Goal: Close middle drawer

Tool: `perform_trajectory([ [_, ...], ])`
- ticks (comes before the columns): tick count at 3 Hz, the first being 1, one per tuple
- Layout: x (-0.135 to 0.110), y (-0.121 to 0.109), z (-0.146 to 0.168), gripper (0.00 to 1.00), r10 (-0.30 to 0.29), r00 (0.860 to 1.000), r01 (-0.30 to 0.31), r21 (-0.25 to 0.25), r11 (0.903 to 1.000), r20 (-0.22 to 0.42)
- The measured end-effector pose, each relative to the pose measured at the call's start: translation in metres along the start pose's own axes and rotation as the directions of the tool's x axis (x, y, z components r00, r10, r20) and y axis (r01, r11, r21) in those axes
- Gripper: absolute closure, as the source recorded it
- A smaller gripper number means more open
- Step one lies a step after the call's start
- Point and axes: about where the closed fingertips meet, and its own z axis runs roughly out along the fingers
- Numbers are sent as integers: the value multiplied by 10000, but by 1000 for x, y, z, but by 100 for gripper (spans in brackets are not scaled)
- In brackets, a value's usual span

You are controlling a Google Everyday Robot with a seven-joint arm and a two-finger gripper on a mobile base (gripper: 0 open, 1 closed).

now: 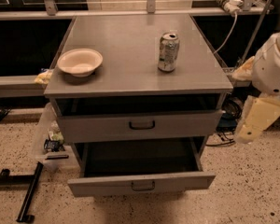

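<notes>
The middle drawer (141, 185) is the low-fronted grey drawer with a small dark loop handle (143, 185). It stands pulled far out, and its dark inside looks empty. Above it the taller-fronted top drawer (140, 125) is slightly out. The lowest drawer is hidden under the open one. My gripper (257, 119) is the cream-coloured end of the white arm (273, 64). It hangs to the right of the cabinet, level with the top drawer and apart from both drawers.
A cream bowl (80, 61) and a soda can (168, 51) stand on the cabinet top (130, 69). A clear plastic bag (49, 136) and a black bar (30, 197) lie on the floor at the left. Cables (228, 120) lie at the right.
</notes>
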Motion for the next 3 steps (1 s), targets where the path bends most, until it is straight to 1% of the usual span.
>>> perform_trajectory([
  [1, 14, 20, 36, 42, -169, 9991, 174, -123, 9998, 389],
  [2, 31, 52, 109, 66, -324, 9952, 373, -510, 9980, 926],
  [3, 52, 83, 189, 89, -217, 9921, 373, -1249, 9915, 1239],
])
